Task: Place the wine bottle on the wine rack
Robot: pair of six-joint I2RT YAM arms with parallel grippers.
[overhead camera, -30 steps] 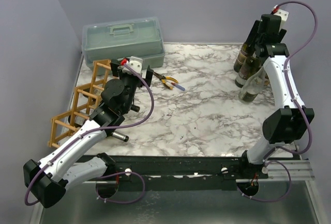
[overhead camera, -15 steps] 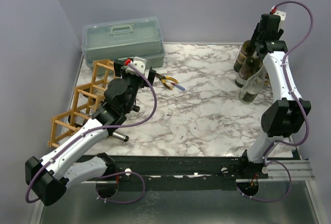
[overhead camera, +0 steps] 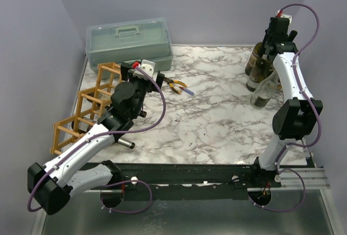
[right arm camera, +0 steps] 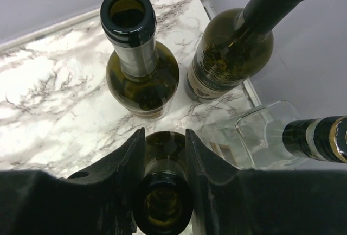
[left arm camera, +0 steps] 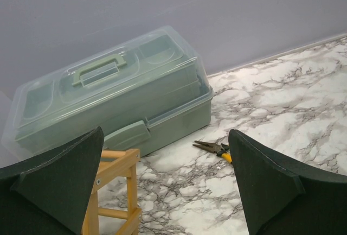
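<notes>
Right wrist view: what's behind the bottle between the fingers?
Behind the gripped bottle stand two dark green ones: an open-mouthed bottle at left, a dark-necked bottle at right. The fingers hide most of the gripped bottle's body.

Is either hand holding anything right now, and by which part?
The right hand grips a green bottle by its neck, just below the lip. The left hand is open and empty.

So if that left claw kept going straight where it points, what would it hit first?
Probably the pale green plastic toolbox, squarely ahead of the open left gripper. The orange-tan wooden wine rack sits nearer but off toward one finger; depth is unclear, so it might get clipped.
</notes>
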